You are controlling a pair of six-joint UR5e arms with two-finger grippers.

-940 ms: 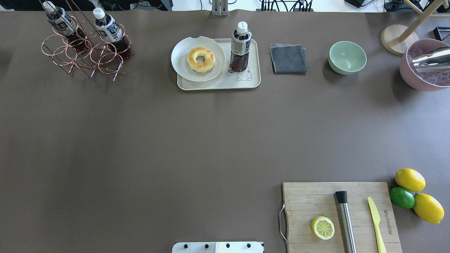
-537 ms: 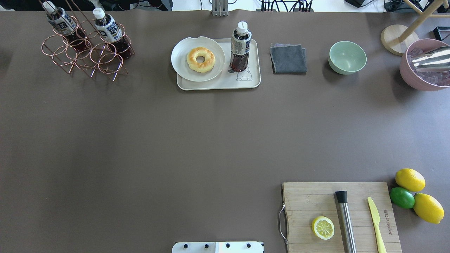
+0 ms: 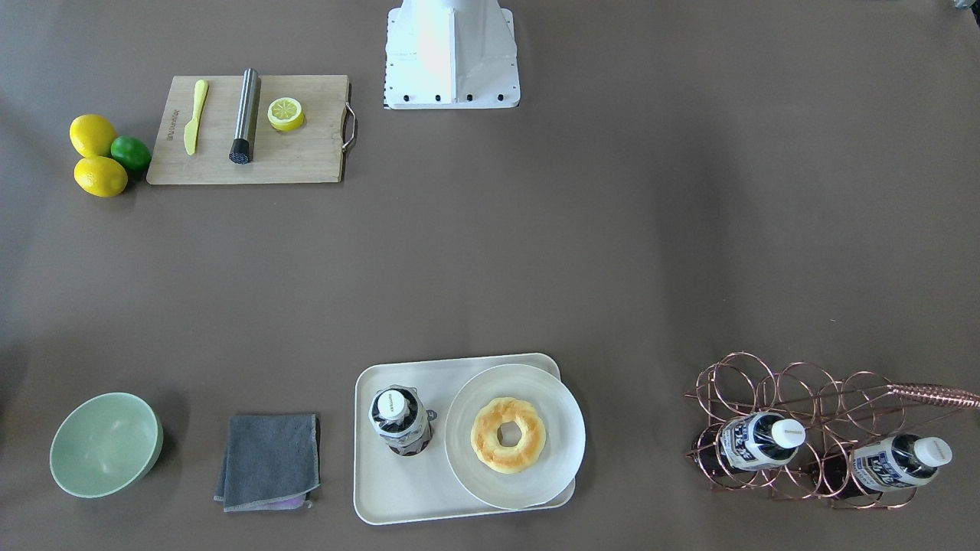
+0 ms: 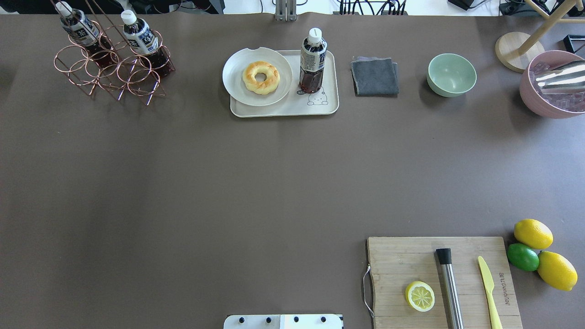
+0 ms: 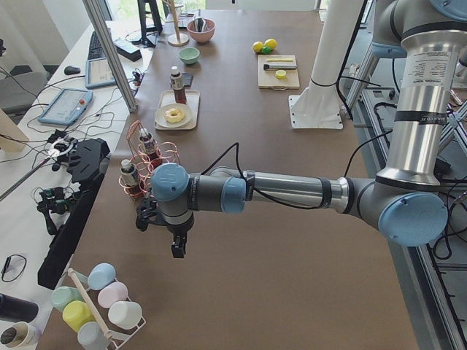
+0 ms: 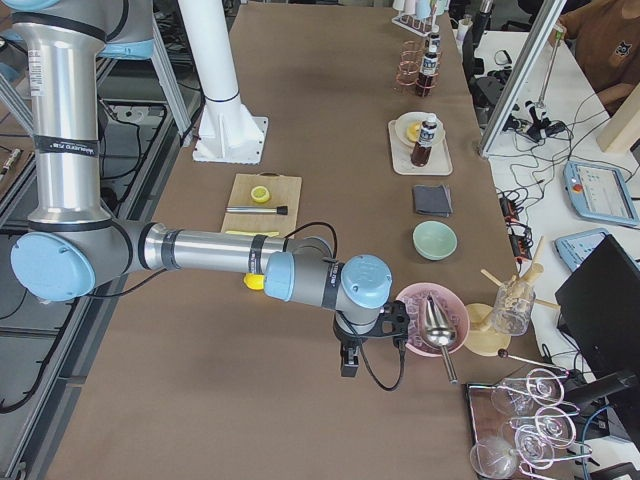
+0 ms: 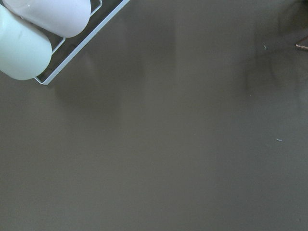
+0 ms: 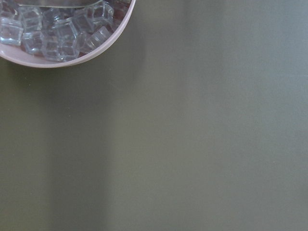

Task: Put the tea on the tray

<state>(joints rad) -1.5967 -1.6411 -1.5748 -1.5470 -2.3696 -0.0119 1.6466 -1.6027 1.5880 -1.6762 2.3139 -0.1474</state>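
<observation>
A tea bottle (image 4: 312, 59) stands upright on the cream tray (image 4: 292, 108), beside a white plate with a donut; it also shows in the front view (image 3: 398, 419) on the tray (image 3: 390, 497). Two alike bottles (image 4: 139, 39) (image 4: 81, 29) lean in a copper wire rack (image 4: 109, 75). My left gripper (image 5: 177, 249) hangs over bare table near the rack, far from the tray. My right gripper (image 6: 347, 364) hangs beside the pink ice bowl. Both show only in the side views, so I cannot tell if they are open or shut.
A grey cloth (image 4: 374, 76), a green bowl (image 4: 451, 74) and a pink bowl of ice with a metal scoop (image 4: 555, 87) sit right of the tray. A cutting board (image 4: 441, 281) holds a lemon half, a muddler and a knife; lemons and a lime (image 4: 523, 257) lie beside it.
No object on the table has moved. Only the shine on the metal scoop in the pink bowl has shifted slightly.
</observation>
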